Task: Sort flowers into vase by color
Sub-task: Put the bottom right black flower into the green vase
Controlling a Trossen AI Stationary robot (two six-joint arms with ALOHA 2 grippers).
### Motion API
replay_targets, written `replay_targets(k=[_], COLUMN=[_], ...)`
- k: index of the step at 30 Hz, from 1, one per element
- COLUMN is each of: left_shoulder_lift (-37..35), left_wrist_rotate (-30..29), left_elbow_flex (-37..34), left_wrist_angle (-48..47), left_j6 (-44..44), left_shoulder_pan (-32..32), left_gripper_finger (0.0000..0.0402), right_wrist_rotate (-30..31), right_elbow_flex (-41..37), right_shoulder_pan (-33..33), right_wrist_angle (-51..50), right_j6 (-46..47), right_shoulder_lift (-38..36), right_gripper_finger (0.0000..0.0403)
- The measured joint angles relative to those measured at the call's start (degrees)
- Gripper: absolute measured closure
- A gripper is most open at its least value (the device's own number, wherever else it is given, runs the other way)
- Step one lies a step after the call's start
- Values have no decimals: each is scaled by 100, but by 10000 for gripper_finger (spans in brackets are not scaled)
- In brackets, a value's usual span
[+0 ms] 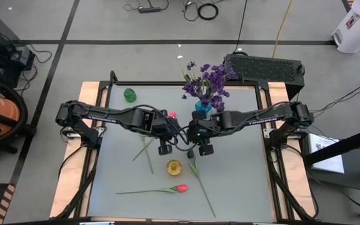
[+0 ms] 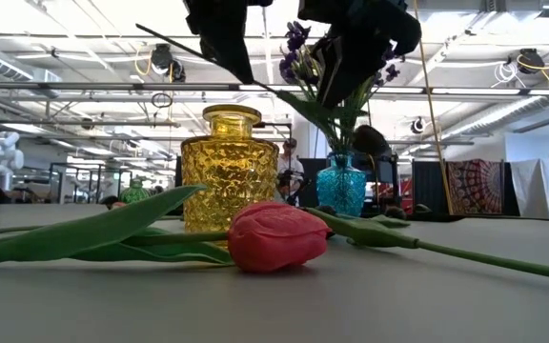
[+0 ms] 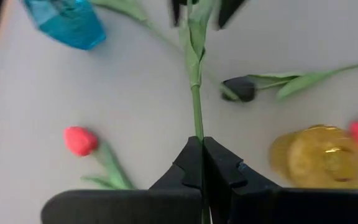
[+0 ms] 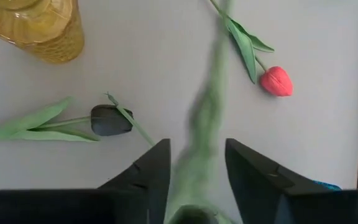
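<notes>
My left gripper (image 1: 164, 149) is shut on a green flower stem (image 3: 197, 106), held above the table's middle. The stem runs on to my right gripper (image 1: 203, 150), which is open; its fingers (image 4: 157, 165) stand on either side of the stem's leafy part (image 4: 204, 124). I cannot tell whether they touch it. A dark bud (image 2: 370, 143) seems to hang at that stem's end. On the table lie a near-black tulip (image 4: 110, 120), a red tulip (image 1: 180, 187) near the front, and another red tulip (image 3: 79, 140) farther back. My left gripper pinches the bare stem (image 3: 197, 124) between its two shut fingers. The stem runs straight out ahead of the fingertips, toward the table's right. The flower is lifted clear of the table and slants down toward my right gripper in the low view (image 2: 284, 90).
A yellow glass vase (image 1: 174, 167) stands just near of the grippers. A blue vase (image 1: 202, 107) with purple flowers (image 1: 208, 81) stands at the far middle, and a green vase (image 1: 130, 95) at the far left. Loose stems (image 1: 147, 156) lie left of the yellow vase.
</notes>
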Motion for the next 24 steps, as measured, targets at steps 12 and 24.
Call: replay_targets(k=[12,24], left_shoulder_lift=[-52,-1170], left_wrist_rotate=[-576,-1395], left_elbow_flex=[-1,-13], left_wrist_angle=[-79,-125], left_j6=[139,223], left_shoulder_pan=[9,-38], left_gripper_finger=[402,401], right_wrist_rotate=[-11,-30], right_elbow_flex=[0,4], right_shoulder_pan=[81,282], right_wrist_angle=[295,599], right_j6=[110,138], right_shoulder_lift=[-324,-1453], right_gripper_finger=[227,238])
